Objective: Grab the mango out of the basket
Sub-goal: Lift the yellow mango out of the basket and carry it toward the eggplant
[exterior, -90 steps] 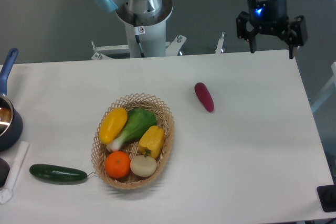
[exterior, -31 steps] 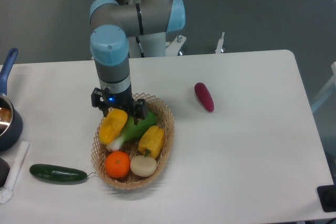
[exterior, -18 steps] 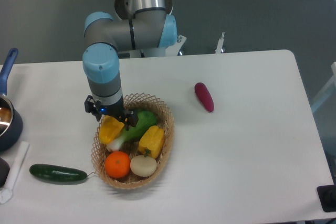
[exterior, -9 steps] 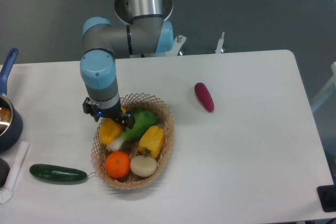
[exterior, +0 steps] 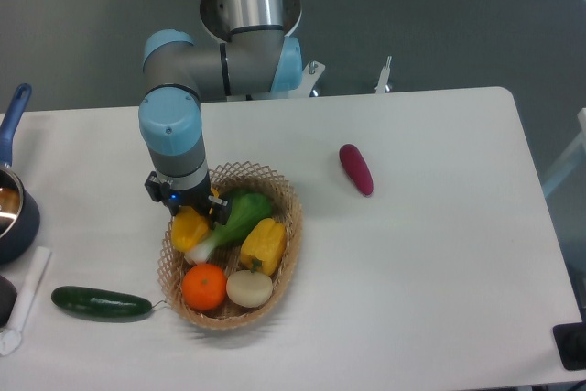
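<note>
The mango (exterior: 190,229) is a smooth yellow oval lying at the upper left of the tan wicker basket (exterior: 291,246). My gripper (exterior: 188,208) is down over the mango's upper end. Its jaws look spread, one on each side of the fruit, and its body hides the top half of the mango. The fingertips themselves are hidden. Only the mango's lower end shows below the gripper.
The basket also holds a green leafy vegetable (exterior: 234,217), a yellow bell pepper (exterior: 265,244), an orange (exterior: 203,287) and a pale onion (exterior: 248,288). A cucumber (exterior: 101,303) lies to the left of the basket, a purple vegetable (exterior: 356,168) to the right, and a blue pot (exterior: 13,212) at the left edge.
The gripper came from the far right, moved over the basket and came down onto the mango. In the last half second it has barely moved.
</note>
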Controlling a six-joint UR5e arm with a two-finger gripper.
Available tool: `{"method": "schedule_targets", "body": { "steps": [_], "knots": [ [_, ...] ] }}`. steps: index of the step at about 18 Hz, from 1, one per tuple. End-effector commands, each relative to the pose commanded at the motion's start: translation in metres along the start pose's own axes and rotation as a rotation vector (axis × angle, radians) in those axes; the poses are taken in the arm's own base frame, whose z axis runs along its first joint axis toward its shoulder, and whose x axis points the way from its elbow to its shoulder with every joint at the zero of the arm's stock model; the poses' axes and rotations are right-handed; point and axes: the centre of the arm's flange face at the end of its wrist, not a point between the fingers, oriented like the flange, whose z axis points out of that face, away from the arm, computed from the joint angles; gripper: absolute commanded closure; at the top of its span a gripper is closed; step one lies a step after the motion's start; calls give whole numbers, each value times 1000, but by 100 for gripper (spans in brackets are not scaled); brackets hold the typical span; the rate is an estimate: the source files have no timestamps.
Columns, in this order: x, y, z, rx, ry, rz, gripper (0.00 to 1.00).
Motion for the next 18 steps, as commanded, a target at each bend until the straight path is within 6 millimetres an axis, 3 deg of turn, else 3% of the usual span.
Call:
{"method": "schedule_targets", "body": {
  "steps": [6,11,14,18],
  "knots": [
    [-3,1,-9,15,-8,7,28],
    [-6,3,-41,65,-39,14,28],
    [-39,6,-84,136,-86,-30,28],
    [-111,5,-142,228,-165,-133,28]
  ]
}}
